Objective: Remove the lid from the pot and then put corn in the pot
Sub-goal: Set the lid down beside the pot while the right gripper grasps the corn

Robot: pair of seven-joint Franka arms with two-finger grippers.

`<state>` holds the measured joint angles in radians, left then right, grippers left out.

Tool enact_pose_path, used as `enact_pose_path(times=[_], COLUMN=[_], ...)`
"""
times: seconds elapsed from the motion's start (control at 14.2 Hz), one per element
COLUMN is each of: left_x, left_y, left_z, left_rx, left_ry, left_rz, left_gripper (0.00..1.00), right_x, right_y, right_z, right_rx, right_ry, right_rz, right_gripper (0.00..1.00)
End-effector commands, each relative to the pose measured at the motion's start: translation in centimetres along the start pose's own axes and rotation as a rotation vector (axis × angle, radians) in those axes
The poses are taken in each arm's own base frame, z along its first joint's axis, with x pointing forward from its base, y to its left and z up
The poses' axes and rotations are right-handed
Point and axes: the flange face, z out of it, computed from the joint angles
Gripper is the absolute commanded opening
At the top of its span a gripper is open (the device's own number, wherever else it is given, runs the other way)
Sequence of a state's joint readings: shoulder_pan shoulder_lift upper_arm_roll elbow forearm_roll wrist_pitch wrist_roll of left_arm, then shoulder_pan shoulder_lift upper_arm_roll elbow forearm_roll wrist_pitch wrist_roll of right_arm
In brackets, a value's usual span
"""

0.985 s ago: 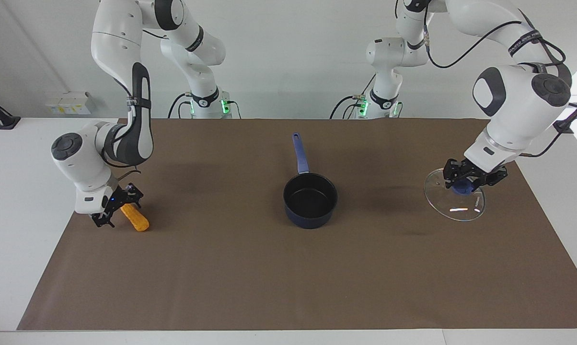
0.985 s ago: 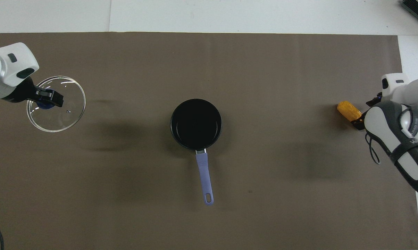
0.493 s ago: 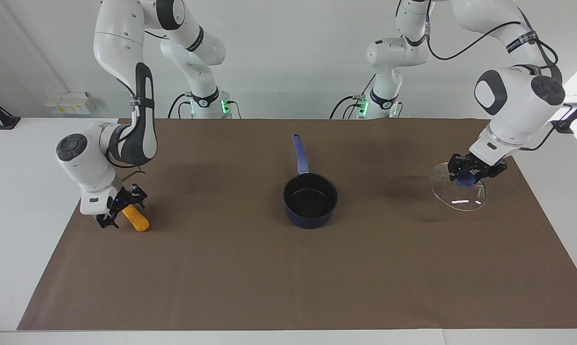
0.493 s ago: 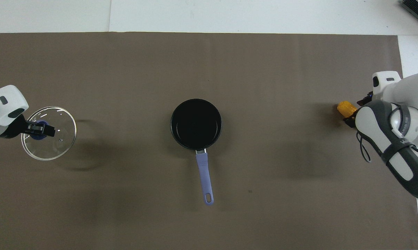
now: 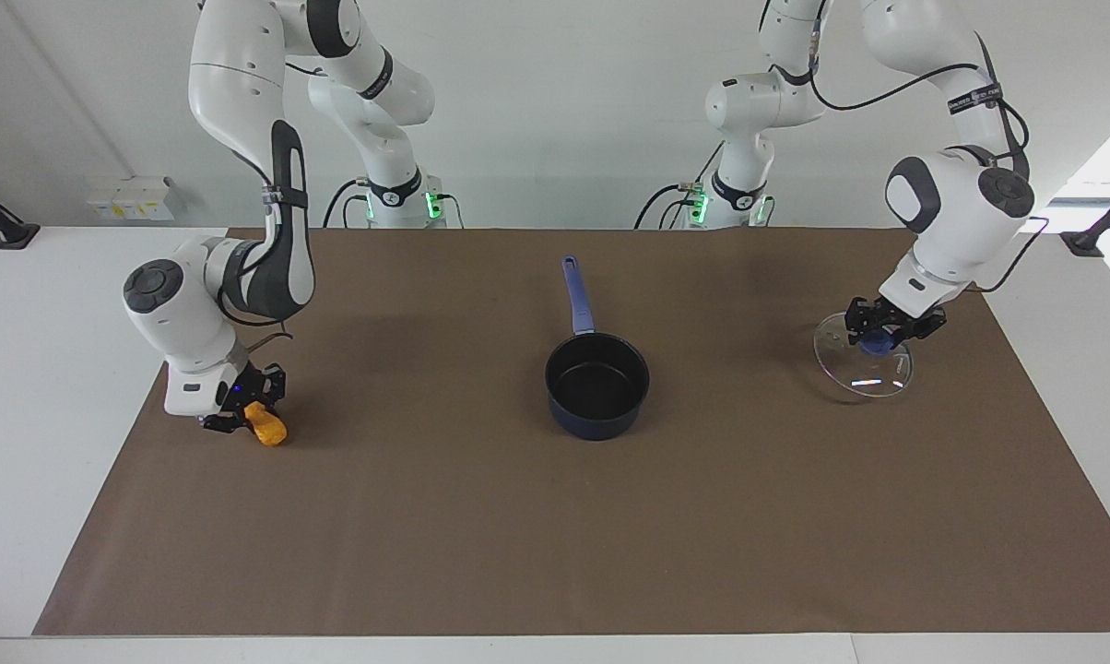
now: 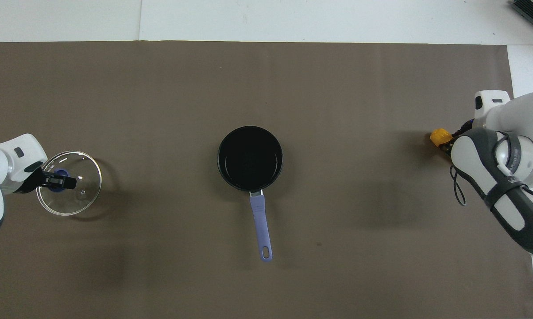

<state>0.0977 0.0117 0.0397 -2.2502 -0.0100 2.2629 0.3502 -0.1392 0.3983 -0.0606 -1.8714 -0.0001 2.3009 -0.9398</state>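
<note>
In the facing view, the left gripper (image 5: 890,330) is pinching the lid (image 5: 861,366) by its blue knob at three o'clock from the open pot (image 5: 597,387), while the right gripper (image 5: 244,409) is clamping the corn (image 5: 266,427) at nine o'clock. In the overhead view the lid (image 6: 76,194) is hanging at nine o'clock of the pot (image 6: 250,158), the corn (image 6: 438,136) at three.

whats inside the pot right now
Nothing: the pot shows only its bare black inside, the whole floor uncovered. The lid is off, held by the left tool; the corn is at the right tool.
</note>
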Motion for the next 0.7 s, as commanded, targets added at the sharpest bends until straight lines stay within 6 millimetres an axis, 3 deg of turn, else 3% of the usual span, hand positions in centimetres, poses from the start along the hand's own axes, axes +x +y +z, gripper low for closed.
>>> enact_pose_path(times=[0.0, 0.07, 0.14, 0.21, 0.42, 0.63], left_x=[-2.3, -2.3, -2.2, -2.0, -0.1, 2.0], left_y=[0.3, 0.3, 0.2, 0.2, -0.3, 0.2], left_z=[1.9, 2.3, 2.3, 2.2, 1.1, -2.0], left_rx=[0.009, 0.007, 0.007, 0.009, 0.016, 0.017], left_ry=[0.053, 0.047, 0.047, 0.051, 0.071, 0.089], left_rz=[0.005, 0.003, 0.003, 0.006, 0.001, -0.051], left_gripper=[0.0, 0.0, 0.33, 0.99, 1.0, 1.0], right_x=[0.5, 0.9, 2.0, 3.3, 6.3, 9.4], right_y=[0.4, 0.8, 0.4, -0.2, -3.1, -6.1], right_z=[-2.3, -4.0, -5.9, -7.9, -12.1, -15.9], right_rx=[-0.001, -0.001, -0.001, -0.005, -0.018, -0.01], right_ry=[0.02, 0.022, 0.03, 0.045, 0.065, 0.062], right_rz=[0.062, 0.116, 0.17, 0.23, 0.38, 0.52], right_gripper=[0.0, 0.0, 0.0, 0.0, 0.0, 0.0])
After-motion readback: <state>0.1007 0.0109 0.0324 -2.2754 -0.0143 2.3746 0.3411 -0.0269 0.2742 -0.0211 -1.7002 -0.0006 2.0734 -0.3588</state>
